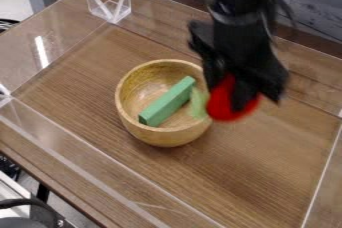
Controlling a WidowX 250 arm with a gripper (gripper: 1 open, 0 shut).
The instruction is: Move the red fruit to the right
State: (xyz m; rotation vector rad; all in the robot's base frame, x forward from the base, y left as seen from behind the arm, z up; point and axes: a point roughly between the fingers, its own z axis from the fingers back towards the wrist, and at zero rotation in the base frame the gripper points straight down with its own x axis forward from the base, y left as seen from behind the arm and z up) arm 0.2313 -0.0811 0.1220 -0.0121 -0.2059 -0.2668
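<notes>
The red fruit (234, 99) is a small bright red strawberry-like toy with a light green leafy end (199, 102) pointing left. My gripper (238, 84) comes down from the top of the view and is shut on the fruit, holding it in the air. The fruit hangs just right of the wooden bowl's right rim, above the table.
A wooden bowl (147, 127) sits mid-table with a green rectangular block (170, 100) lying in it. Clear plastic walls (107, 4) ring the wooden tabletop (267, 172). A dark arm body (247, 12) reaches in from the top.
</notes>
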